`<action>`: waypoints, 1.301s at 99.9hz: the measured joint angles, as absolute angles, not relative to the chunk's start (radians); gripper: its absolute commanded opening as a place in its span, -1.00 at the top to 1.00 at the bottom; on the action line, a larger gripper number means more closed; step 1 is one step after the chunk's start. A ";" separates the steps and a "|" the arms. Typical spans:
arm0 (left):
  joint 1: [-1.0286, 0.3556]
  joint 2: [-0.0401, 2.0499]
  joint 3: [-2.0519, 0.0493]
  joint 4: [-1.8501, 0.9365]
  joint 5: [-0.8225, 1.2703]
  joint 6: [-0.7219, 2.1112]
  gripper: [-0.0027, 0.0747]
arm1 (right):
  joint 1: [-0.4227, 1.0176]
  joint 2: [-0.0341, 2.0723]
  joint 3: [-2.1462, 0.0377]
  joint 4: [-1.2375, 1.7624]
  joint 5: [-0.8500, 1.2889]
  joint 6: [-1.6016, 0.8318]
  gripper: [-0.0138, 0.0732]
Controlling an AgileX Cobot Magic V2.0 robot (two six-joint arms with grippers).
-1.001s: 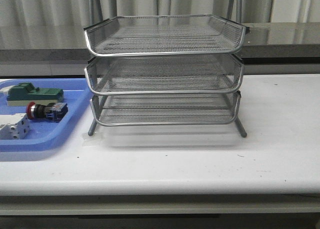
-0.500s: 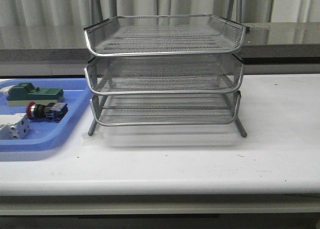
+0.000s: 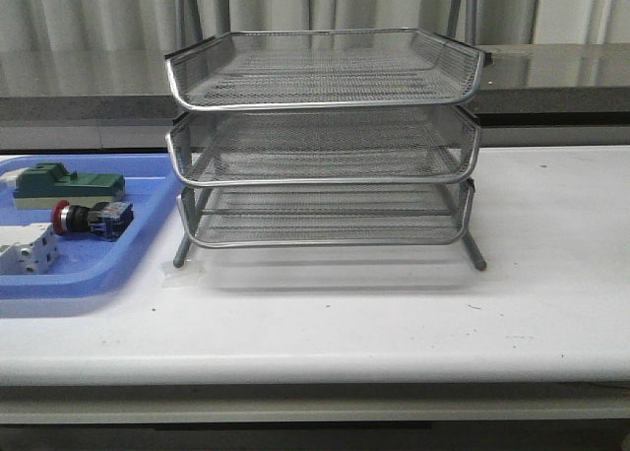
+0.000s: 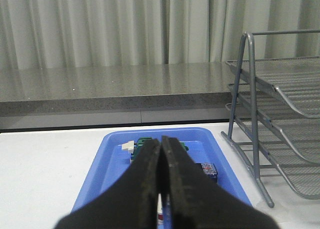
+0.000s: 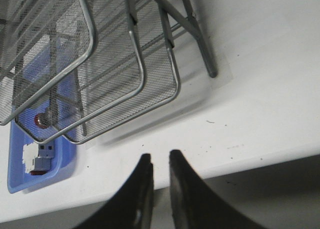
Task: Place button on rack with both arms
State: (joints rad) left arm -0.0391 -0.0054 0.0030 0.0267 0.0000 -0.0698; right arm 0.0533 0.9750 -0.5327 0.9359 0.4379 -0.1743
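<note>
The button (image 3: 91, 218) has a red head and a blue rear block and lies on its side in the blue tray (image 3: 94, 274) at the left. The three-tier wire-mesh rack (image 3: 325, 104) stands in the middle of the table, its trays empty. Neither of the arms shows in the front view. My left gripper (image 4: 161, 140) is shut and empty, raised over the blue tray (image 4: 97, 174); the button's blue end (image 4: 208, 169) shows beside a finger. My right gripper (image 5: 160, 156) hangs empty over the table's front edge, jaws a narrow gap apart, well short of the rack (image 5: 142, 84).
A green block-shaped part (image 3: 67, 185) and a white-grey terminal block (image 3: 28, 249) share the blue tray with the button. A grey ledge and curtains run behind the table. Bare white table lies to the right of the rack and in front of it.
</note>
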 measured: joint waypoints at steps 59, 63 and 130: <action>-0.039 -0.005 0.003 0.027 0.000 -0.070 0.98 | 0.053 1.350 -0.553 1.777 0.516 -1.011 0.01; -0.039 -0.005 0.003 0.027 0.000 -0.070 0.98 | 0.053 1.382 -0.559 1.784 0.533 -1.029 0.01; -0.039 -0.005 0.003 0.027 0.000 -0.070 0.98 | 0.053 1.688 -0.777 1.800 0.623 -1.080 0.01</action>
